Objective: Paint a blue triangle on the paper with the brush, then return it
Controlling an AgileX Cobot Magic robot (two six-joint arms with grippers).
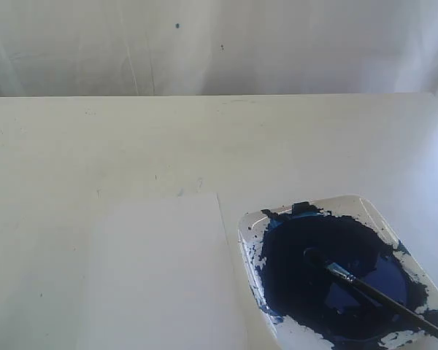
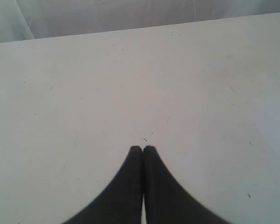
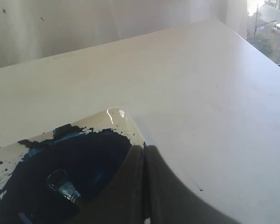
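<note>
1. The cream surface (image 1: 131, 138) stretches wide and pale, marked by a few small dark specks.
2. A white paper (image 1: 160, 270) lies flat on its near part.
3. A white paint tray (image 1: 244, 232) sits just right of the paper, not touching it, filled with dark blue paint.

No lettering, label, brand mark or number can be read on the paper (image 1: 160, 277), the paint tray (image 1: 354, 201) or the pale surface (image 1: 204, 138).

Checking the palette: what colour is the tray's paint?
The paint is dark blue; exterior view.
</note>
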